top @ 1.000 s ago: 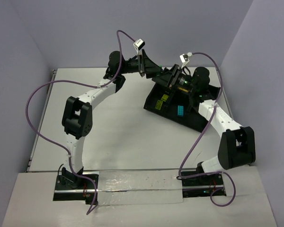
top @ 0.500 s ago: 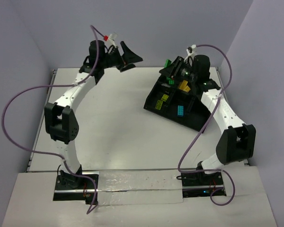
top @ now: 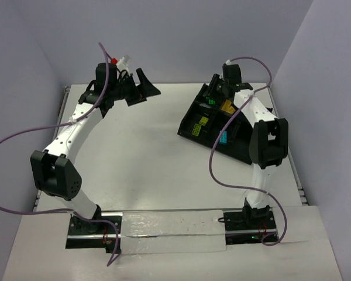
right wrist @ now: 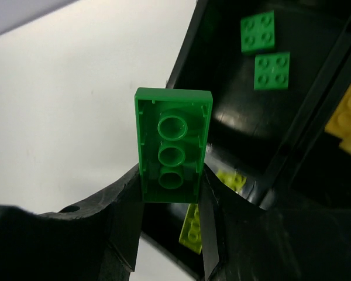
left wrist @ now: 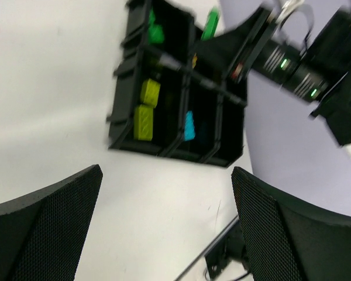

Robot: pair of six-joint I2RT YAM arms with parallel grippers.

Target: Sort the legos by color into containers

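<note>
At the far corner of the black tray [top: 186, 130]: clenched the right gripper [right wrist: 172, 187] on a green two-by-four brick [right wrist: 173, 134], hollow underside in view. Held it beside the compartment [right wrist: 234, 117] containing two green square bricks [right wrist: 257, 32]. Kept the left gripper [left wrist: 164, 193] wide apart, empty, well clear of the tray. Judged as the green placing step. Called next for centring over that compartment, lowering, then releasing.

The left arm [top: 70, 134] and right arm [top: 253, 108] wear white shells between chunky black joints. A loose purple cable [top: 212, 164] runs along each, ending in a red plug on the left arm and a white one on the right. Each stands on a flat black base [top: 85, 225]. The left gripper [left wrist: 165, 175] has black fingers [left wrist: 47, 228] with a fine mesh texture. Green lights dot the right wrist [left wrist: 284, 62].
</note>
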